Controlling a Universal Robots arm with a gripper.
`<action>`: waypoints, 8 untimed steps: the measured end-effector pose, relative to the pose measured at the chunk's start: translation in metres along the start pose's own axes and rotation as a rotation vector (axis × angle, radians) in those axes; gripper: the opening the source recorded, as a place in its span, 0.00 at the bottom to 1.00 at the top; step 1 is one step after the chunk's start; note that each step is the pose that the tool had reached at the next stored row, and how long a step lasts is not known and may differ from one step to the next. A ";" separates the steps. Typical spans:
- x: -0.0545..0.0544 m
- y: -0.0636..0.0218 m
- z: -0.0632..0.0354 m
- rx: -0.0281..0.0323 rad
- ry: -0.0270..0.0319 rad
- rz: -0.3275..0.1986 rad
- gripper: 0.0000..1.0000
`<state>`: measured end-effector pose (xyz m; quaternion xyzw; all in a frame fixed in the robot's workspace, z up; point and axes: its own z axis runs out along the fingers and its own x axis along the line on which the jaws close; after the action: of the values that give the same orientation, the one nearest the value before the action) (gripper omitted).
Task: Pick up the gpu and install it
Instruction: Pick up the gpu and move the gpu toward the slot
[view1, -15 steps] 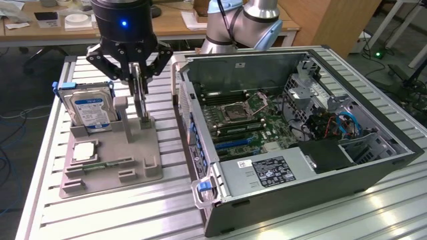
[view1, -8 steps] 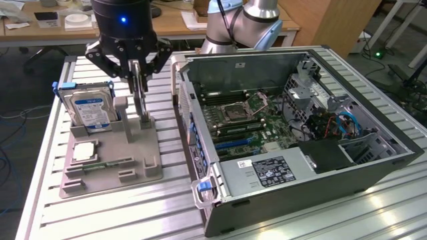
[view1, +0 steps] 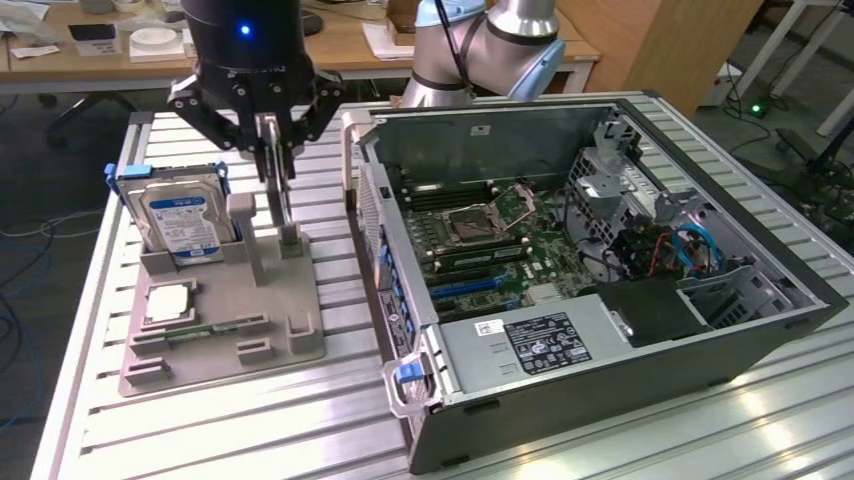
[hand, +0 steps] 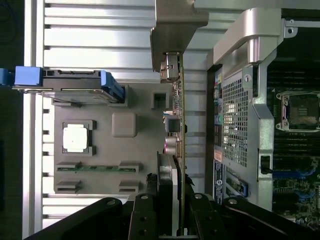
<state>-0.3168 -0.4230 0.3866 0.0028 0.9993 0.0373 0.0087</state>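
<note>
Clamping the gpu (view1: 279, 192) across its top edge, my gripper (view1: 271, 148) holds a thin, flat, dark card with small metal connectors along one side. It hangs upright above the matte grey stand (view1: 254, 292) on the ribbed metal table (view1: 200, 425).

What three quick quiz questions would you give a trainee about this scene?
1. True or false: the gripper is closed on the gpu.
2. Which part stands upright in the grey holder? A) hard drive B) fan C) battery
3. Fill in: the computer case is ___, showing its motherboard.
Key: 1 true; 2 A; 3 open.
</note>
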 end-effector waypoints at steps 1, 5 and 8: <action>0.000 0.0001 -0.0005 0.0000 0.0000 0.000 0.29; 0.000 0.0002 -0.0025 0.0089 -0.0001 0.000 0.29; 0.000 0.0002 -0.0041 0.0206 0.0001 0.000 0.29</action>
<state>-0.3168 -0.4230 0.3907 0.0026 0.9996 0.0270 0.0086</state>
